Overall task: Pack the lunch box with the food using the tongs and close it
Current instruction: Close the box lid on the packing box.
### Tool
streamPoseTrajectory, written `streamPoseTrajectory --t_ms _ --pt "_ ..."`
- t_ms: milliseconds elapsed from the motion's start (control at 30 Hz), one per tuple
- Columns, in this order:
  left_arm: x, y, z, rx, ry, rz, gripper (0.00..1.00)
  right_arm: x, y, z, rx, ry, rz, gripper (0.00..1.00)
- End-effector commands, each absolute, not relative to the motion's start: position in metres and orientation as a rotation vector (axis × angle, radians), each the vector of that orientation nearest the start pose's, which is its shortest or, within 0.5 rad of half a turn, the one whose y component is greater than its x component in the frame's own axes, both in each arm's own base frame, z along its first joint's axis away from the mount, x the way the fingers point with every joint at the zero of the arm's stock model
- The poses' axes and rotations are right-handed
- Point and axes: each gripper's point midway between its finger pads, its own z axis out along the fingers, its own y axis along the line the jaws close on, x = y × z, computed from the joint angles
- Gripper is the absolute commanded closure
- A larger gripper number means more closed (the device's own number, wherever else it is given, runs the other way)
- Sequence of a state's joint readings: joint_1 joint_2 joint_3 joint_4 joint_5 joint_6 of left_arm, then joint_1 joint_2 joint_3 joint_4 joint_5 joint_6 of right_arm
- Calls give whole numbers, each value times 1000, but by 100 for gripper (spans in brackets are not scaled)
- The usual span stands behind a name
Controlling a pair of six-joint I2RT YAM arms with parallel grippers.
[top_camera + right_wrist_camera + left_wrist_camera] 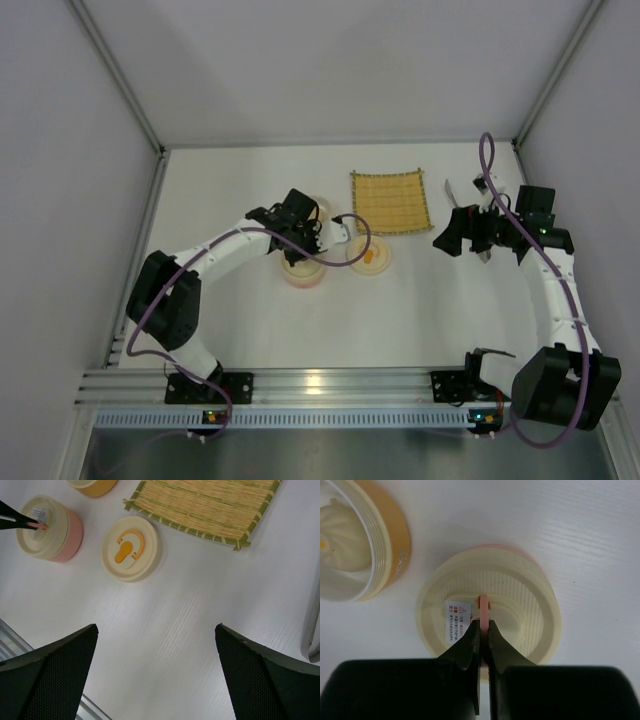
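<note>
My left gripper (482,626) pinched the pink tab (483,605) of the lid (520,580). I judged it light but slippery. The right gripper (155,628) stood wide, empty.

2 tubs (72,535), 2 lids (131,547), 1 mat (205,505), 1 pr tongs (449,190), 1 bun (345,540)

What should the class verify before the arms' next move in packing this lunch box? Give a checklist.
1. Left claw shut on the pink tab of the cream lid: ok.
2. Pink pot open for packing: not ok, lid on.
3. Orange pot open, white ball inside: ok.
4. Right claw open: ok.
5. Tongs held in a claw: not ok.
6. Location of red-orange pieces: cannot tell.
</note>
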State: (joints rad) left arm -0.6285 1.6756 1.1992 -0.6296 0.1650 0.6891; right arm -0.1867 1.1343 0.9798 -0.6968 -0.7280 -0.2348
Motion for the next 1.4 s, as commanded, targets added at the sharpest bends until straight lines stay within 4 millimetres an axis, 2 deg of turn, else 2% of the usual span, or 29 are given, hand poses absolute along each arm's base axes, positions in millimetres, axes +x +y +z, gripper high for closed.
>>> streamPoseTrajectory --t_ms 0,133,400,500,767,900,933,967,1167,1367 --pt "242 -131 17 1917 2447 -84 100 292 56 207 -390 2145 649 1" --pt "241 -110 18 1944 2448 -14 100 291 56 209 -393 2139 649 1" --pt "237 -66 21 1905 2524 -26 100 290 56 209 -394 2139 645 1" --pt "234 -61 25 1900 2518 -28 100 290 57 209 -388 2139 654 1" --pt "226 -75 36 1851 2513 -159 99 290 58 211 -389 2134 660 1" --pt "224 -85 46 1822 2506 -237 88 289 58 212 -391 2135 660 0" --pt "223 -88 49 1812 2507 -260 81 288 58 212 -393 2135 659 1" --pt "224 -90 52 1803 2503 -271 78 288 58 212 -392 2136 660 1" --pt "223 -99 69 1780 2482 -340 65 288 59 211 -392 2136 662 1" --pt "225 -106 82 1724 2472 -366 60 288 59 211 -389 2133 667 1"
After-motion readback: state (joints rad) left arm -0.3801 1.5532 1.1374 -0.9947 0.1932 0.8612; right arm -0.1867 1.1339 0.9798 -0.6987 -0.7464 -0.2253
